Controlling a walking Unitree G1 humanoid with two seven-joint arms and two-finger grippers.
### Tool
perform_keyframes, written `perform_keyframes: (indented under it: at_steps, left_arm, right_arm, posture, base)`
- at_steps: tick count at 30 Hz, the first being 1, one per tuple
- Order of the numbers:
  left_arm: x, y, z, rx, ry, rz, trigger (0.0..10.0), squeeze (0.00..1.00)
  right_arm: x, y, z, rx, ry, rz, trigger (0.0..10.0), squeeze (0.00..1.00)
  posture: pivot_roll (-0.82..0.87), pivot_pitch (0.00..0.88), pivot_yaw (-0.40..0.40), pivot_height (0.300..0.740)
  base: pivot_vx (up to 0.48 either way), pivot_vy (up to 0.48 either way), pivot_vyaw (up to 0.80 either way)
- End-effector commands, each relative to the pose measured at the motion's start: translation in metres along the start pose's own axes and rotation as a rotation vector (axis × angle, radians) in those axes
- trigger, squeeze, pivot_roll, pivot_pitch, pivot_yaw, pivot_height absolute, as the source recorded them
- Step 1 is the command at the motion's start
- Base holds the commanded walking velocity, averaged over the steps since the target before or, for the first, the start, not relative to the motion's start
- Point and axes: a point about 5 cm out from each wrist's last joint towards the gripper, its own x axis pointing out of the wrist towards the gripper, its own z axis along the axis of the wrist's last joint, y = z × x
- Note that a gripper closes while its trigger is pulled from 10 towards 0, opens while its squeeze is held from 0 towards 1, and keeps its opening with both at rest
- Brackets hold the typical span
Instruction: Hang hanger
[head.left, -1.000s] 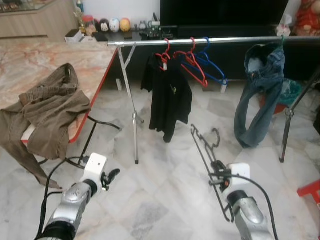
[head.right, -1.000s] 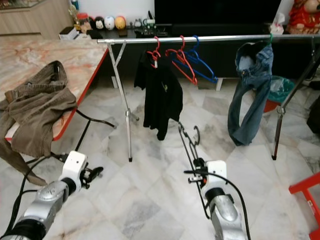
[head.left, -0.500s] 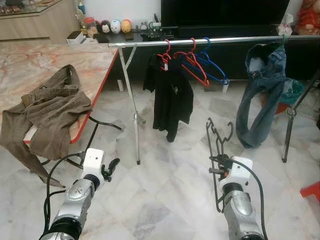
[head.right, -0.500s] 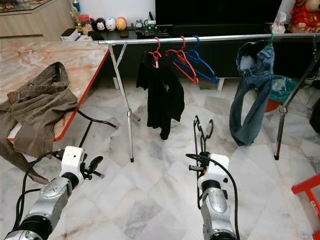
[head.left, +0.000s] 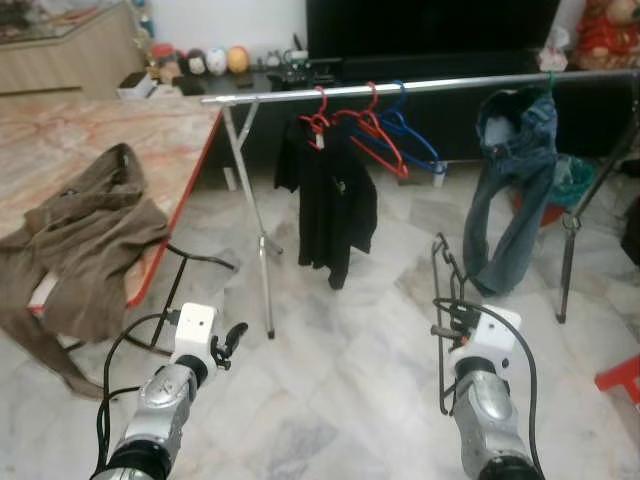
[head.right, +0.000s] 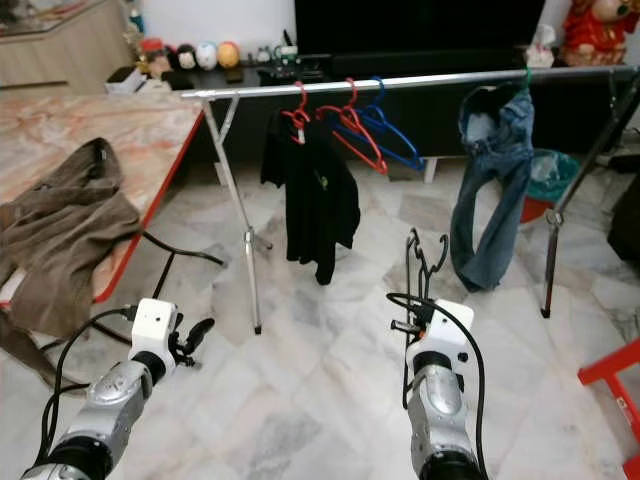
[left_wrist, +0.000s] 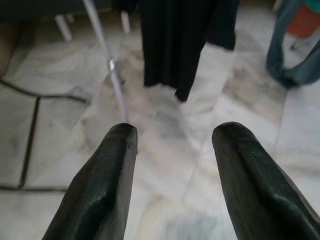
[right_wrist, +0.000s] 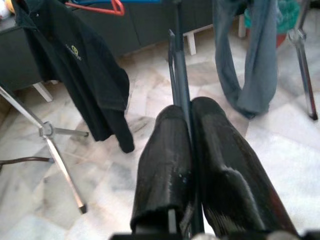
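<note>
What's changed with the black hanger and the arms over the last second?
The right claw, shut on the black hanger, has swung it from leaning left to nearly upright, hook up. The left claw stays open and idle. The rail with its clothes looks unchanged.

Black hanger (right_wrist: 178, 75) top cut off by frame edge, lower part hidden between fingers (right_wrist: 165, 165), wrist view soft.
</note>
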Motion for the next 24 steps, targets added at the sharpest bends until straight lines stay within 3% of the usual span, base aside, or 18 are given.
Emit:
perform_keyframes:
  at_steps: [1,8,13,24]
  left_arm:
    - [-0.0057,0.0089,-0.0072,0.002,0.029,0.016,10.0,0.0]
    - [-0.006,0.0074,-0.0084,0.005,0.032,0.004,10.0,0.0]
    - [-0.0062,0.0069,-0.0093,0.004,0.033,0.0,10.0,0.0]
    - [-0.0067,0.0044,-0.0116,-0.003,0.037,-0.012,10.0,0.0]
  right_arm:
    - [0.0007,0.0099,0.0,0.01,-0.004,0.023,10.0,0.0]
    - [0.0035,0.0108,0.0027,0.025,-0.007,0.015,10.0,0.0]
    - [0.0038,0.0118,0.0032,0.029,-0.011,0.024,10.0,0.0]
    - [0.003,0.0124,0.0022,0.021,-0.014,0.024,10.0,0.0]
  posture:
    - [0.06,0.008,0.052,0.74]
    - [0.06,0.009,0.05,0.74]
    - [0.06,0.005,0.049,0.74]
    - [0.06,0.0,0.049,0.74]
  base:
    - [0.307,0.0,0.0]
    - [0.315,0.0,0.0]
    - [0.32,0.0,-0.8]
    - [0.322,0.0,0.0]
